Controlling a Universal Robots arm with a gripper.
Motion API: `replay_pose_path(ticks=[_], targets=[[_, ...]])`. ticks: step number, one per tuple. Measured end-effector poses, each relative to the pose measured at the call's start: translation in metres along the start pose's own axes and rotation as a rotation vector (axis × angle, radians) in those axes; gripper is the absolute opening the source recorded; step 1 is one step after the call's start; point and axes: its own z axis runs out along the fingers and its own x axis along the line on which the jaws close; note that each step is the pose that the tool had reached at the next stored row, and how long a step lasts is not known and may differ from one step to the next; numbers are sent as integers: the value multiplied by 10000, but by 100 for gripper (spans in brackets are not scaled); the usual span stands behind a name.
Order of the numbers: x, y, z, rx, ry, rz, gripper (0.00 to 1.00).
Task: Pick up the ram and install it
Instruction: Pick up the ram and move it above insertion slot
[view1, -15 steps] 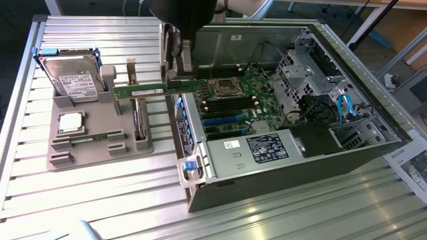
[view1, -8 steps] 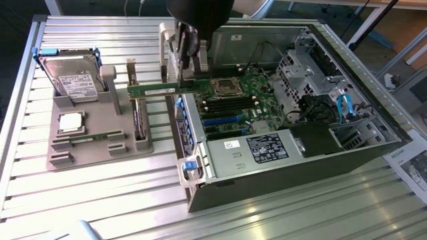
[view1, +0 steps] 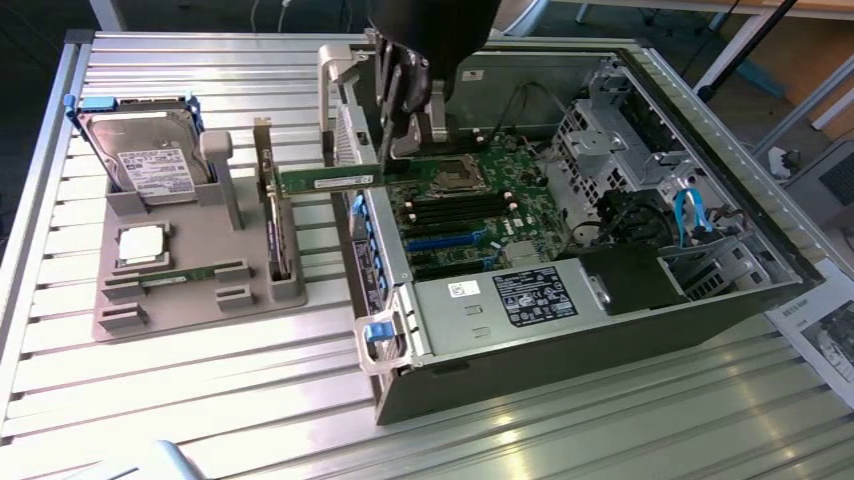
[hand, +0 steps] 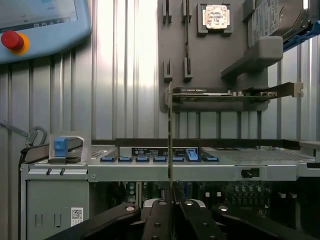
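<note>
Ribbed aluminium tabletop (view1: 200, 400), with an open computer case (view1: 747, 300) on the exterior view's right and a grey parts fixture (view1: 200, 300) on its left. Gripper (view1: 398, 150) hangs over the case's left wall, clenched on the ram (view1: 331, 180). It pinches the two flat faces a little right of the stick's middle. In the wrist view the fingers (hand: 162, 210) meet on the board, which shows edge-on as a thin line (hand: 170, 130). The ram is in the air with its long edge about level. Most of its length juts toward the exterior view's left, between the fixture and the motherboard (view1: 501, 190), touching neither. Dark long slots (view1: 461, 212) lie on the motherboard just right of and nearer than the gripper. Farther left on the fixture stand an upright card (view1: 271, 210), the square processor chip (view1: 143, 245) and the hard drive (view1: 147, 150).

Handling, my judgement: the stick is very light and stiff along its length, but thin, so it should tolerate no bending or twisting. The chips and the contact edge look easy to damage. A hold on the flat faces seems right, leaving the contact edge free. An off-centre grip leaves a moderate overhang, so a knock on the case wall could lever the stick askew in the fingers. A hold nearer the middle would steady it better.
</note>
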Motion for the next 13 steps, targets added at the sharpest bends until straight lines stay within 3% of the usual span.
replay_pose_path(ticks=[5,11,13], targets=[[5,-120,-5,0,0,0,12],[14,-357,-15,0,0,0,12],[16,-402,-17,0,0,0,12]])
